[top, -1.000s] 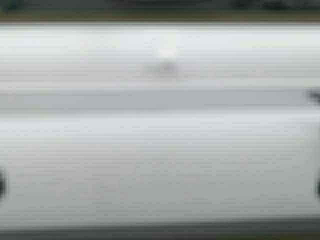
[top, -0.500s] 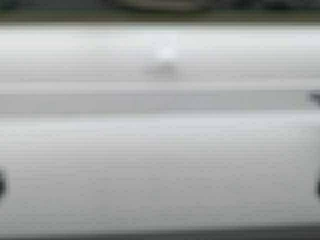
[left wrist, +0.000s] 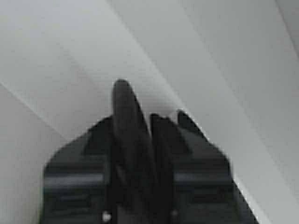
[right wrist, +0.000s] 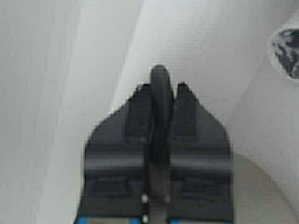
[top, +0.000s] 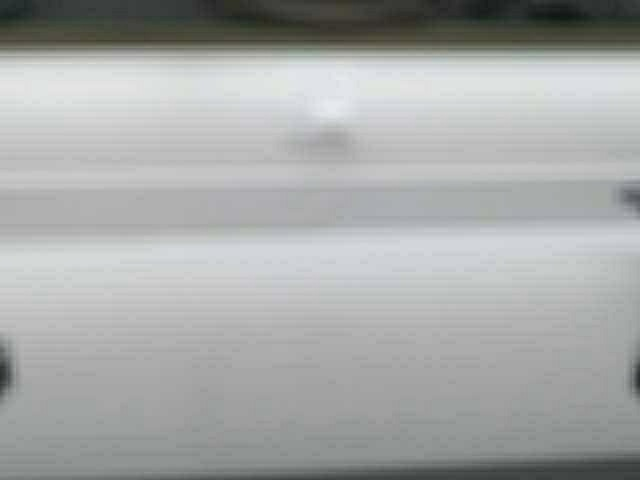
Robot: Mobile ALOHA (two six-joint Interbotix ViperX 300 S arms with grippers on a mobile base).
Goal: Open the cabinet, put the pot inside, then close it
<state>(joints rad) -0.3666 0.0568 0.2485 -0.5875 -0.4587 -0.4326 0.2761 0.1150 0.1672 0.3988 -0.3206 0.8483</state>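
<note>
Only the pot's two black loop handles show; its body is hidden. In the left wrist view my left gripper [left wrist: 152,123] is shut on one handle [left wrist: 124,105], which sticks up between the dark fingers. In the right wrist view my right gripper [right wrist: 162,89] is shut on the other handle [right wrist: 160,116]. Behind both grippers are the pale flat panels of the cabinet interior [left wrist: 219,60], also in the right wrist view [right wrist: 205,51]. The high view shows only a blurred pale surface [top: 320,300], with small dark shapes at its left edge [top: 4,368] and right edge [top: 636,372].
A round mottled grey patch [right wrist: 287,49] shows on the pale panel in the right wrist view. A pale grey band [top: 300,205] runs across the high view. The tan doors and their handles are out of view.
The dark strip along the bottom of the high view has narrowed and the strip at the top has darkened, so the view has shifted slightly. Nothing else has visibly changed.
</note>
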